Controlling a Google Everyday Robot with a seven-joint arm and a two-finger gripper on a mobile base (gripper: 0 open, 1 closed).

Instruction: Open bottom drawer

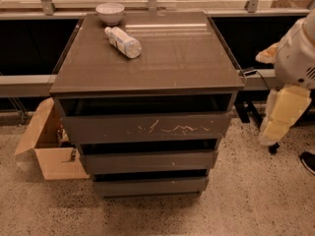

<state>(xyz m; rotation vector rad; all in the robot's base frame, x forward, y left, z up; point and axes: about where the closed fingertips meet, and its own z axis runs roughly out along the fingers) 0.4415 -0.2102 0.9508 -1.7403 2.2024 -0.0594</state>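
Observation:
The cabinet (147, 53) has three dark grey-brown handleless drawers. The bottom drawer (150, 186) is the lowest one, with a plain low front; it sits about flush with the drawers above it. Above it are the plain middle drawer (150, 161) and the top drawer (147, 128) with white scratches. My arm and gripper (283, 114) hang at the right edge of the view, beside the cabinet's right side above the height of the cabinet top, and touch nothing.
A white bowl (110, 12) and a lying plastic bottle (123, 42) are on the cabinet top. An open cardboard box (49, 151) stands on the floor to the left. Speckled floor (157, 215) lies in front. Chair legs (256, 117) are behind my arm.

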